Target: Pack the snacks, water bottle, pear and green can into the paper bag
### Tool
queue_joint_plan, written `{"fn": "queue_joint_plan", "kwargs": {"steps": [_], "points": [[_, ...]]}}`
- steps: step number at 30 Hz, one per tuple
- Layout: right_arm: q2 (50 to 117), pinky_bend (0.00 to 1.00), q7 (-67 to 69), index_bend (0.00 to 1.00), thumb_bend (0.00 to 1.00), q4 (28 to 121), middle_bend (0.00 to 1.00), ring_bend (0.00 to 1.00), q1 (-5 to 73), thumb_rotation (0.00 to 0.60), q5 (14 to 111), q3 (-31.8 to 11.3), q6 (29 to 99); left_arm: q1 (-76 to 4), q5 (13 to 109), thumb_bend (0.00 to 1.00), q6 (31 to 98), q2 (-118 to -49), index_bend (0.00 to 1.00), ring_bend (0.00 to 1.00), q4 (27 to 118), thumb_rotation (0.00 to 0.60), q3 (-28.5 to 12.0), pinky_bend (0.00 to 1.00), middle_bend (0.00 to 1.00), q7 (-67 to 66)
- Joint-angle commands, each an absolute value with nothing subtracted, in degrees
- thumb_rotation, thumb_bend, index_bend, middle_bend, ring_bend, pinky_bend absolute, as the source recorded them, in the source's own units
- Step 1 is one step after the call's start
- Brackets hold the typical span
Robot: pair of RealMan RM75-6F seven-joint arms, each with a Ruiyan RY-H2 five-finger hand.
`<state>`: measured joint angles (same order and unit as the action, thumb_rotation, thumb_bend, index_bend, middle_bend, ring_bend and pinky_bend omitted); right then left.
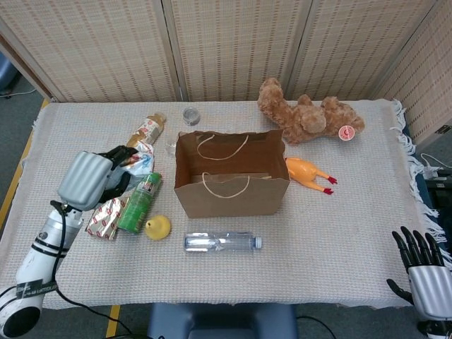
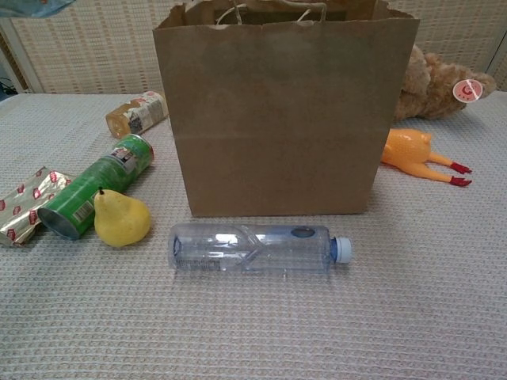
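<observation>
Left robot hand (image 1: 95, 180) gripping, seemingly, snack packet (image 1: 139, 159)

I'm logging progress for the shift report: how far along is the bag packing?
Nothing visibly packed yet: the paper bag looks empty from above. In hand: the left hand holds a snack packet raised left of the bag. Left on the table: green can, pear, water bottle, foil snack.

Your right hand (image 1: 421, 272) is open at the head view's lower right, holding nothing. Your left hand (image 1: 95, 178) covers most of the crinkled snack packet (image 1: 138, 161) it holds. In the chest view, only a pale sliver of that packet shows at the top-left edge.
</observation>
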<state>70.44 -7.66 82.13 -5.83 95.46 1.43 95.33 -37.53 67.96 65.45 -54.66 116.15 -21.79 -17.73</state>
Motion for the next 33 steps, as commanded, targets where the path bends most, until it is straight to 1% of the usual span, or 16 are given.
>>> {"fn": "queue_joint_plan", "kwargs": {"steps": [1,7,17,19,21,22,24,25,26,28,30,33], "points": [[70.5,0.00,-7.8,0.00,0.00,82.1,0.00,0.00,-5.8,0.600,95.4,1.3,95.3,-46.5,60.2,0.67,61.4,-59.2,0.67,0.65,114.4,0.600,-26.3,0.78,0.69,-24.3],[70.6,0.00,-8.0,0.00,0.00,82.4,0.00,0.00,-5.6,0.600,94.9,1.1,94.9,-54.9,54.1,0.67,58.8,-64.7,0.67,0.65,110.4,0.600,-27.0,0.78,0.69,-29.7],[70.2,0.00,-6.7,0.00,0.00,82.5,0.00,0.00,-5.2,0.600,94.7,1.1,94.2,-64.1,50.1,0.66,58.5,-73.9,0.65,0.65,104.6,0.600,-25.0,0.76,0.68,-35.5],[70.2,0.00,-6.2,0.00,0.00,82.5,0.00,0.00,-5.1,0.600,94.7,1.2,94.2,-65.2,50.0,0.63,58.4,-75.0,0.63,0.63,103.5,0.600,-24.2,0.74,0.66,-36.5],[70.1,0.00,-6.0,0.00,0.00,82.4,0.00,0.00,-5.1,0.600,94.7,1.2,94.1,-66.0,49.9,0.57,58.2,-75.6,0.57,0.57,102.9,0.600,-23.2,0.70,0.60,-37.4],[70.1,0.00,-5.9,0.00,0.00,82.4,0.00,0.00,-5.1,0.600,94.7,1.2,94.1,-66.2,49.6,0.51,58.1,-75.7,0.49,0.49,102.8,0.600,-22.7,0.64,0.52,-38.0],[70.1,0.00,-5.7,0.00,0.00,82.4,0.00,0.00,-5.1,0.600,94.7,1.2,94.1,-66.9,47.8,0.43,57.9,-75.7,0.31,0.29,103.1,0.600,-21.9,0.48,0.32,-39.6],[70.1,0.00,-5.7,0.00,0.00,82.4,0.00,0.00,-5.1,0.600,94.7,1.2,94.2,-67.2,47.0,0.41,57.8,-75.7,0.25,0.22,103.4,0.600,-21.8,0.43,0.25,-40.0],[70.1,0.00,-5.7,0.00,0.00,82.4,0.00,0.00,-5.1,0.600,94.7,1.2,94.1,-67.5,46.3,0.39,57.9,-75.7,0.17,0.13,103.7,0.600,-21.8,0.35,0.15,-40.2],[70.1,0.00,-5.7,0.00,0.00,82.4,0.00,0.00,-5.1,0.600,94.7,1.3,94.2,-67.8,45.7,0.37,58.7,-75.8,0.09,0.04,104.2,0.600,-21.9,0.27,0.05,-40.3],[70.0,0.00,-5.8,0.00,0.00,82.5,0.00,0.00,-5.1,0.600,94.7,1.3,94.2,-68.0,46.0,0.37,59.9,-76.1,0.03,0.00,104.6,0.600,-22.3,0.22,0.00,-39.7],[70.1,0.00,-6.0,0.00,0.00,82.5,0.00,0.00,-5.2,0.600,94.7,1.2,94.2,-67.8,46.6,0.36,61.0,-75.8,0.00,0.00,105.8,0.600,-22.7,0.18,0.00,-38.7]]}}
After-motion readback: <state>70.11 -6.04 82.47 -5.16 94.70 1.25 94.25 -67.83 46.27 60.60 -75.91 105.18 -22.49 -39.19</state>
